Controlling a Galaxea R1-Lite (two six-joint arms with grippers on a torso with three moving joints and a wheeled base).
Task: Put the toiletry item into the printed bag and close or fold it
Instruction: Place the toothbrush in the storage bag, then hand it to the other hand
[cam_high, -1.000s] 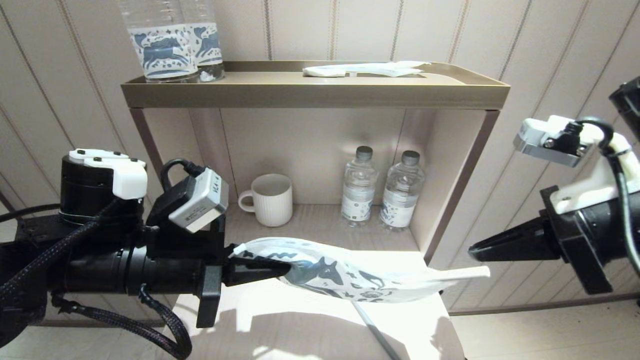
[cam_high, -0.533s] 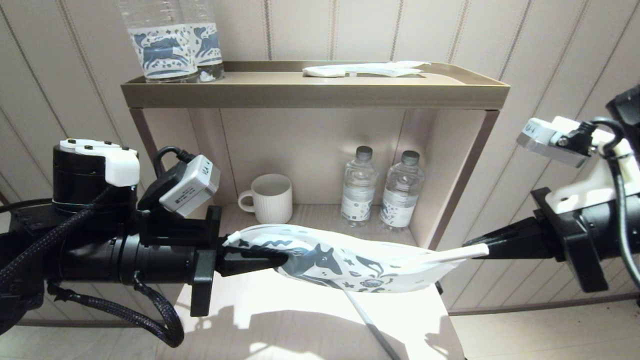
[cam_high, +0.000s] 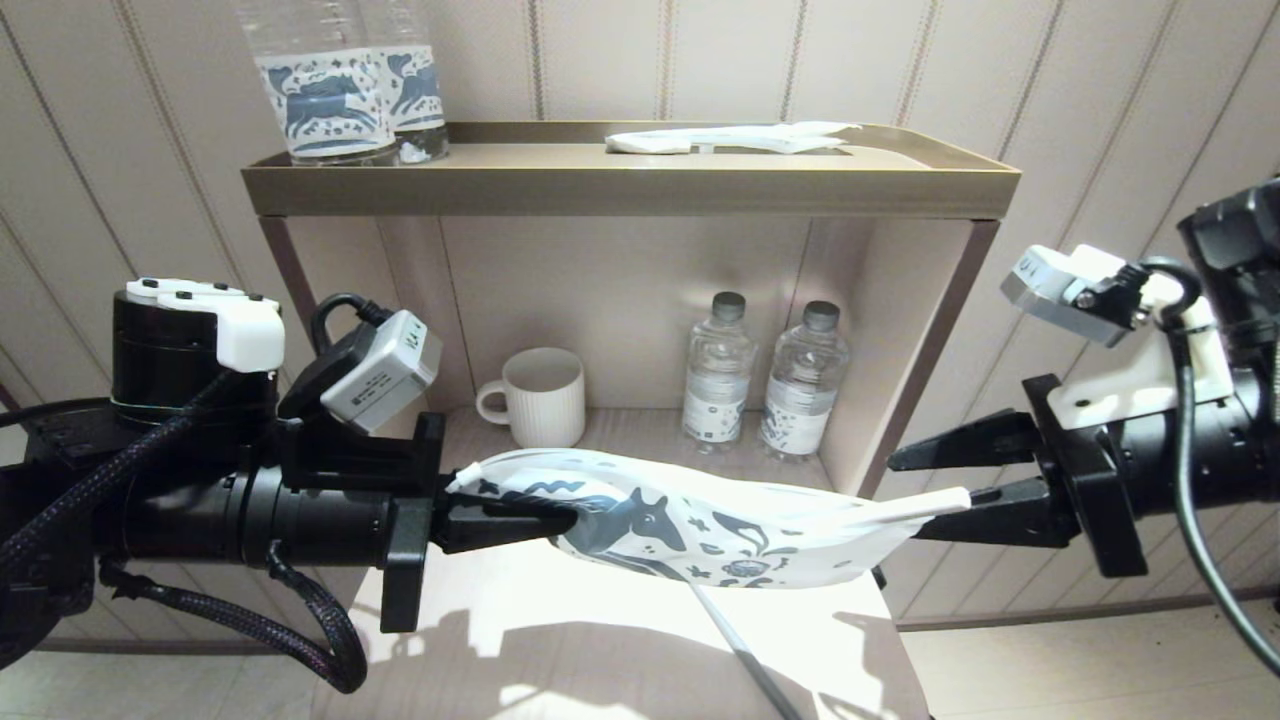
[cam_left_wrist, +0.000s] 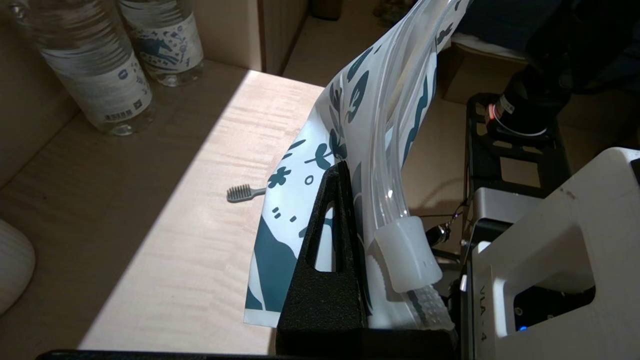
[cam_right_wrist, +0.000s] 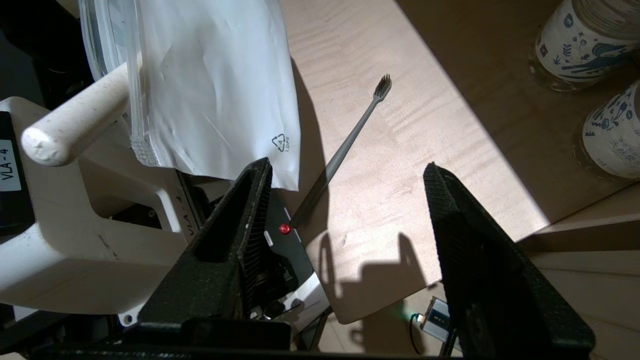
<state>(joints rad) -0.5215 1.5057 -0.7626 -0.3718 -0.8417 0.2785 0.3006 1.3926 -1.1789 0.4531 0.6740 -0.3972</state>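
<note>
The left claw (cam_high: 565, 522) is clamped on one end of the long, flat white pouch printed with a dark blue horse and doodles (cam_high: 720, 530), holding it out level above the pale wooden tabletop (cam_high: 560, 640). The pouch's far end reaches across to the right claw (cam_high: 905, 497), whose jaws stand apart and grip nothing. A pale, round-ended rod (cam_right_wrist: 75, 125) pokes out of that end, just beside the right claw's lower finger. What the rod is cannot be told.

The slim grey toothbrush with a small bristle head (cam_right_wrist: 345, 145) lies flat on the tabletop below the pouch, under and ahead of the right claw and well apart from both claws. It is not in the bag.

The toothbrush looks light, stiff and very thin, and likely slippery. Lying flush on the wood, it leaves little to pinch. A grip across the mid-handle, jaws square to its length, seems safest, because the bristle end would twist. The pouch is limp film that sags and buckles, so it wants holding near its mouth edge to keep the opening steady.
</note>
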